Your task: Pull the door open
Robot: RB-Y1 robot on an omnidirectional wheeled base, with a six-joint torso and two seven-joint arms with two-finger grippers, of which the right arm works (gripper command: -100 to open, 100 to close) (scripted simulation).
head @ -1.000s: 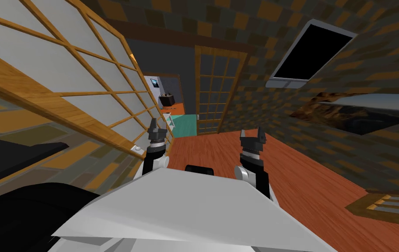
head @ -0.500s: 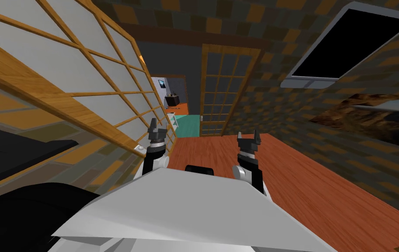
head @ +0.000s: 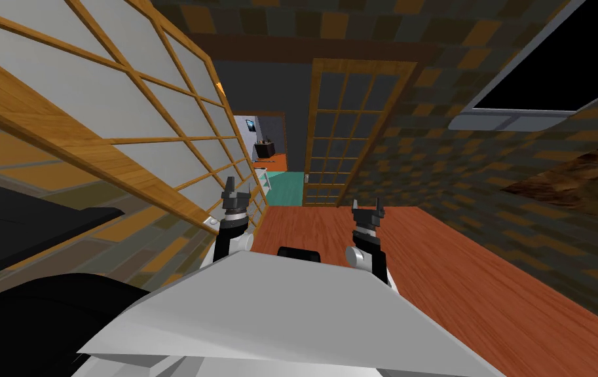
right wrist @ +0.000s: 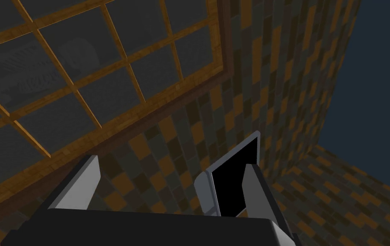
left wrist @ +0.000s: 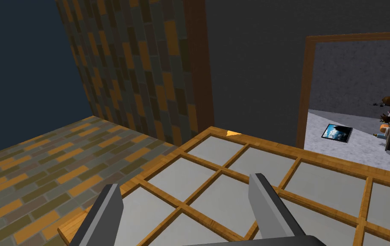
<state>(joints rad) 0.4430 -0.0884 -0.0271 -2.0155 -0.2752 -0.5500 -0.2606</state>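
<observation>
Wooden-framed door (head: 94,85) stands beside released left end effector (head: 232,190); right end effector (head: 366,208) likewise released.

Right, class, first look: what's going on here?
A two-armed robot stands in a corridor beside a wooden lattice door with white panes, on its left. The left gripper is raised close to that door, fingers open and gripping nothing; a small white knob sits on the door's frame just beside that arm. The right gripper is open too, over the reddish wooden floor. Nothing is grasped yet.
</observation>
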